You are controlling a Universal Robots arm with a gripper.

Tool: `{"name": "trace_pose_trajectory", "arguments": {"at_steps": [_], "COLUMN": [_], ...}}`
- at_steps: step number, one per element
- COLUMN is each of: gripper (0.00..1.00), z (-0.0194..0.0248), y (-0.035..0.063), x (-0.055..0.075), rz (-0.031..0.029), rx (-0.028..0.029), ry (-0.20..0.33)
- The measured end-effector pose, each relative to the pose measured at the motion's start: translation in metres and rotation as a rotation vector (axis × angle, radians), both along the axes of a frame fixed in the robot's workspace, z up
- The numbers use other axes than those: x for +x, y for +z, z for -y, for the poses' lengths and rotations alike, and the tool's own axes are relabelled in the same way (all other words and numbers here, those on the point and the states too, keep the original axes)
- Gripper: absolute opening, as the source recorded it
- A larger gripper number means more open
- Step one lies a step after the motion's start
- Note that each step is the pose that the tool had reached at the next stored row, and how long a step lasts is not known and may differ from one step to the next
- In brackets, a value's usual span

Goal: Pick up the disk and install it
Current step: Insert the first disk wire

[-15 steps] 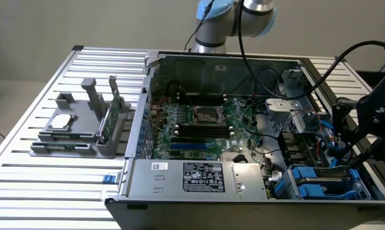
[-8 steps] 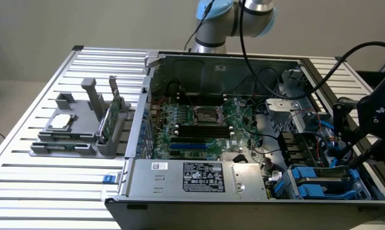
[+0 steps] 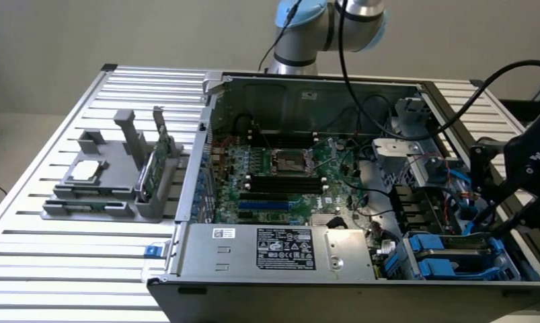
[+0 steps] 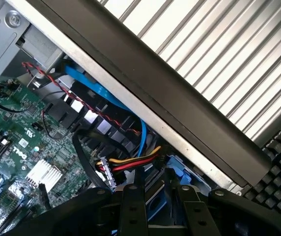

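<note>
The disk (image 3: 454,252), silver with a blue plastic frame, lies in the drive bay at the front corner of the open computer case, on the exterior view's right. My black gripper (image 3: 487,232) reaches down into that bay at the disk's edge. In the wrist view the gripper (image 4: 157,189) has its two dark fingers (image 4: 130,206) standing a little apart with the blue frame of the disk (image 4: 155,207) between them, but it is not yet shut on the disk. Most of the disk is hidden under the fingers there.
Red, yellow and blue cables (image 4: 130,162) run close beside the bay. The case's dark side wall (image 4: 155,98) borders it, with a keyboard (image 4: 278,167) beyond. A power supply (image 3: 279,249) and motherboard (image 3: 279,175) lie alongside. A grey fixture (image 3: 108,195) with a chip (image 3: 86,171) and green card (image 3: 162,155) stands on the table.
</note>
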State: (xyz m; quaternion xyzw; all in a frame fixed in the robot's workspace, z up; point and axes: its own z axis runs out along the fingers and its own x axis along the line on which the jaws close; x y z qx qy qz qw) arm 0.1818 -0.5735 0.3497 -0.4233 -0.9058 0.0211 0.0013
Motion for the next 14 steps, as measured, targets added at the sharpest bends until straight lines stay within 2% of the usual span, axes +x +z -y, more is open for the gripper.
{"name": "trace_pose_trajectory", "arguments": {"at_steps": [8, 14], "gripper": [0.31, 0.32], "z": [0.0059, 0.0075], "y": [-0.0013, -0.0013], "x": [0.0024, 0.0024], "rz": [0.0000, -0.0008], "rx": [0.0028, 0.0202], "ry": [-0.017, -0.021]}}
